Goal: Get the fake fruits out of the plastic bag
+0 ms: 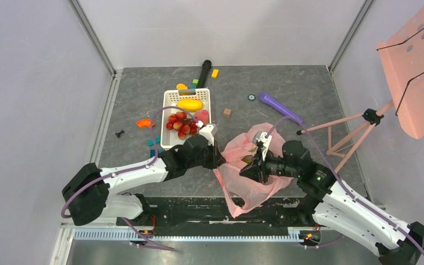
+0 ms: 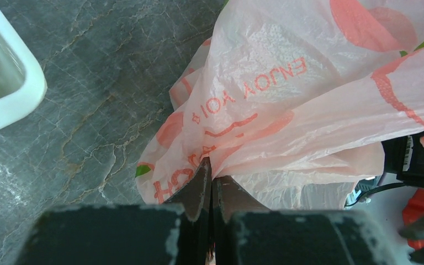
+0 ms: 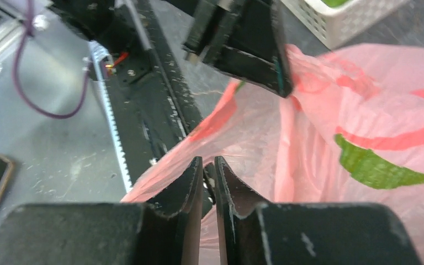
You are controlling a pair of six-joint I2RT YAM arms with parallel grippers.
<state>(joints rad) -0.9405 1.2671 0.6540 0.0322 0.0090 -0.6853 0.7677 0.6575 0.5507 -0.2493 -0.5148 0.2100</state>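
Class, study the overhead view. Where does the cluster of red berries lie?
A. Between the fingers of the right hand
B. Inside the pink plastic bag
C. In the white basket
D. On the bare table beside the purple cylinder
C: the red berry cluster lies inside the white basket, just below the yellow fruit.

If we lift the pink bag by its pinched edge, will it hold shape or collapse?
Probably collapse: the plastic bag is thin, crinkled film, already bunching where the left gripper pinches it. It looks light for its size. The smooth film may also slide out of a narrow pinch.
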